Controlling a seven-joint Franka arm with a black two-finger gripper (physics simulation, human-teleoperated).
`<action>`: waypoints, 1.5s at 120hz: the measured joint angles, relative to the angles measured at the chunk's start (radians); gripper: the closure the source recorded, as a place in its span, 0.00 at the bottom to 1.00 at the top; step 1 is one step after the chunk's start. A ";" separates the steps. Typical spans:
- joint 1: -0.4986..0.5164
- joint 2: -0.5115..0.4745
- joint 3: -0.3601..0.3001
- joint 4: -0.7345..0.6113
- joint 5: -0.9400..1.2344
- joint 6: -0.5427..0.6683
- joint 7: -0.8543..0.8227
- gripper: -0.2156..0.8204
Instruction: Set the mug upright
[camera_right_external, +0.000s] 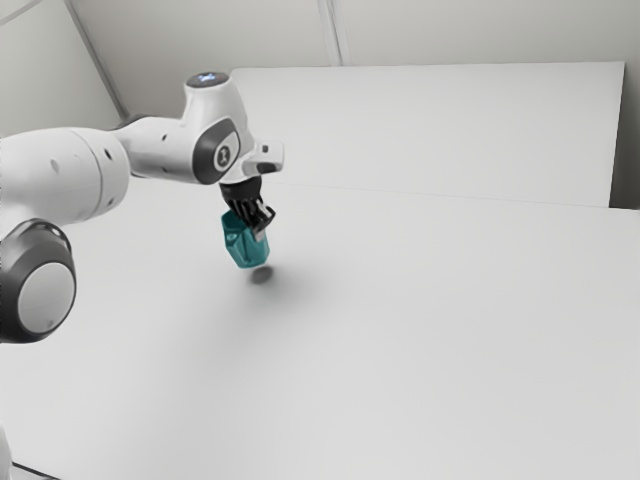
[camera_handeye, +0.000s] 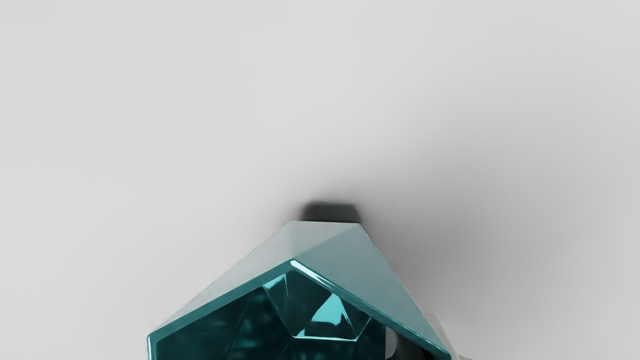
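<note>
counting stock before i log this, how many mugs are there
1. The teal mug is in the claw, held above the table, its shadow beneath it. Another could be hidden behind the arm.

1. The mug (camera_right_external: 246, 250) is in the gripper (camera_right_external: 264, 223), above the table (camera_right_external: 450, 350).
2. Below the mug, its shadow (camera_right_external: 262, 275) lies on the table.
3. The arm (camera_right_external: 70, 175) reaches from the exterior view's left of the mug.
4. Behind the mug, toward the exterior view's right, is a panel (camera_right_external: 430, 130).
</note>
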 joint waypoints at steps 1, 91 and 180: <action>0.001 0.002 0.000 0.000 0.000 0.000 -0.002 0.97; 0.045 0.074 -0.064 0.011 -0.002 0.038 -0.088 0.58; 0.219 -0.263 -0.183 0.181 0.104 -0.298 -0.107 0.22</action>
